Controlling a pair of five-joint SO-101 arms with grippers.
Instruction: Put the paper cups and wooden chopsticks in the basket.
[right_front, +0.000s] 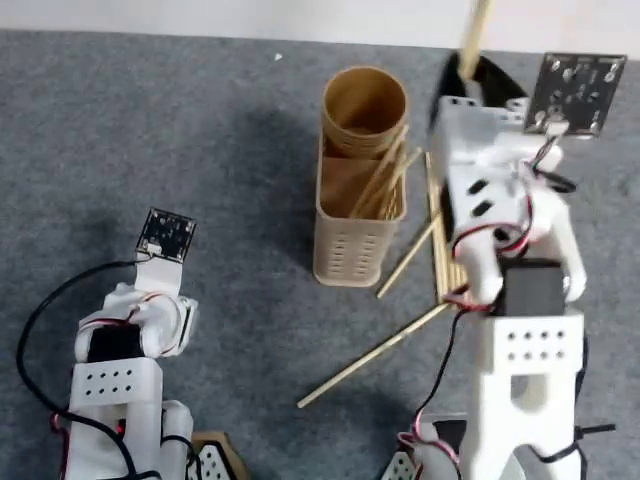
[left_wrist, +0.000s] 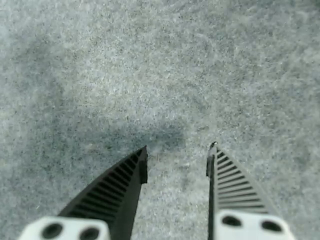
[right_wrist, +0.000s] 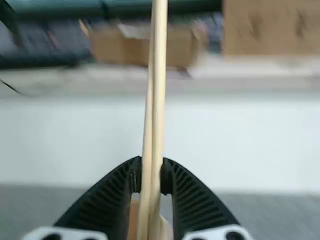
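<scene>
Clamping the held chopsticks (right_wrist: 156, 75) upright between the fingers of the right gripper (right_wrist: 151, 167), pressed shut on the wood. Looks like two sticks lying side by side, though hard to separate. Running off the top edge of the high view and of the right wrist view alike, so cut off at the upper end. Backed by brownish box shapes (right_wrist: 260, 25) above a pale band, blurred past telling more.

Hanging over the bare grey mat (left_wrist: 160, 60) with the left gripper (left_wrist: 177, 157) spread apart, holding nothing. Tucked under its own arm in the high view and hidden there.

Standing near the middle of the mat: the basket (right_front: 355, 250), tan, with rows of small slots in its near wall. Holding a brown paper cup (right_front: 364, 105) upright at its far end, impossible to tell as one or a stack. Holding also the basket chopsticks (right_front: 385, 180), leaning across the near part with tips over the rim.

Lying outside, on the mat between basket and right arm: loose chopsticks (right_front: 375, 355), one long and slanted, one shorter nearer the basket, and a bunch partly covered by the arm.

Bearing marks too small to read: a small dark board (right_front: 166, 235) on the left arm, and a grey plate (right_front: 578, 92) by the right arm.
</scene>
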